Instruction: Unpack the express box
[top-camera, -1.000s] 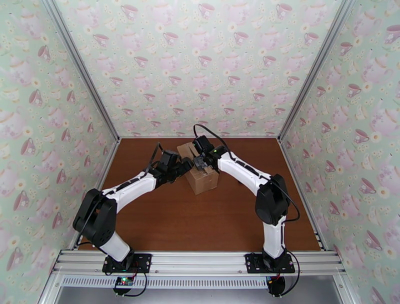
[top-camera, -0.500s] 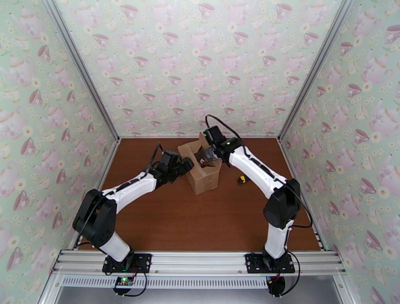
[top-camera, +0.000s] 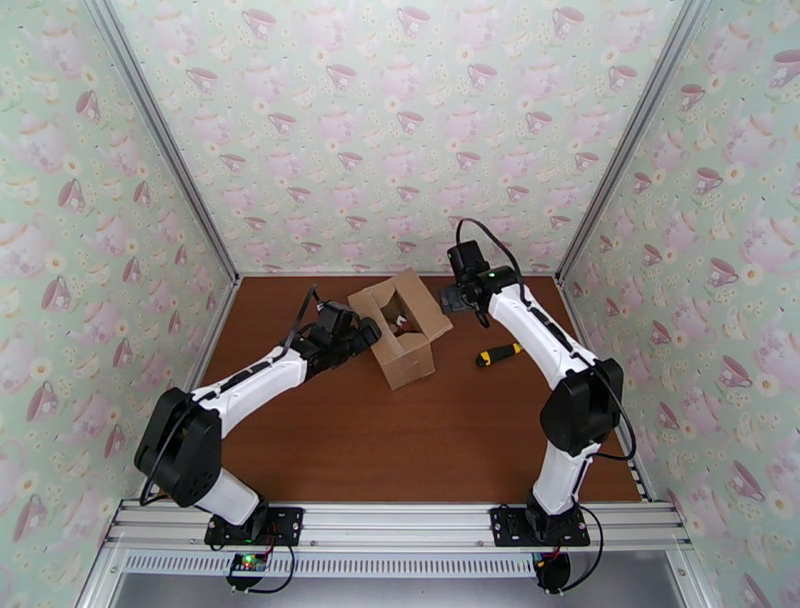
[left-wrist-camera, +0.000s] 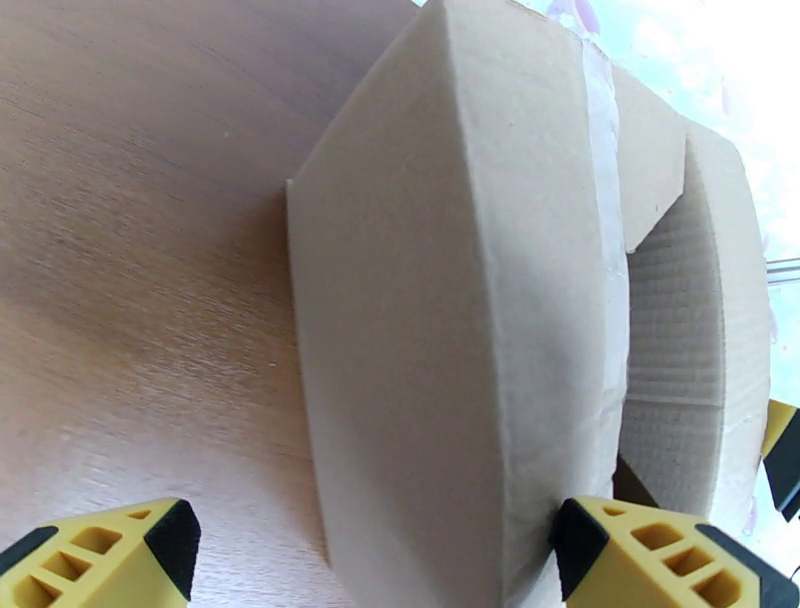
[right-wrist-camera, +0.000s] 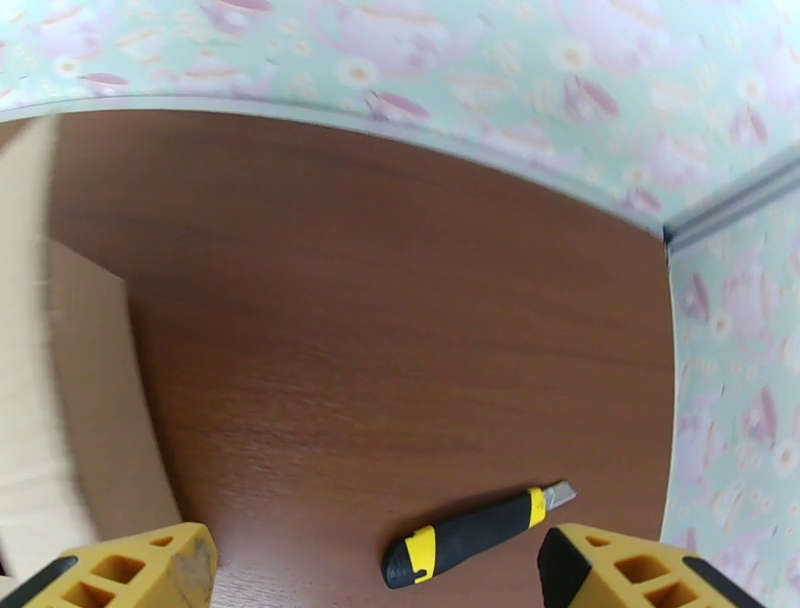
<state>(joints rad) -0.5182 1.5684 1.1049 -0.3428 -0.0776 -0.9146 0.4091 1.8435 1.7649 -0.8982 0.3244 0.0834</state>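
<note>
The cardboard box (top-camera: 402, 340) (left-wrist-camera: 440, 300) stands on the desk (top-camera: 400, 450) near the middle, between my two arms, its top flaps folded open and something small inside that I cannot make out. My left fingers (top-camera: 362, 334) (left-wrist-camera: 640, 550) are spread wide around its near-left corner – one tip at the taped edge, the other apart over bare wood – and grip nothing. My right fingers (top-camera: 450, 297) (right-wrist-camera: 130, 570) hang just right of the box, also wide apart and empty, above a yellow-and-black box cutter (top-camera: 497, 354) (right-wrist-camera: 470, 535) lying on the desk.
</note>
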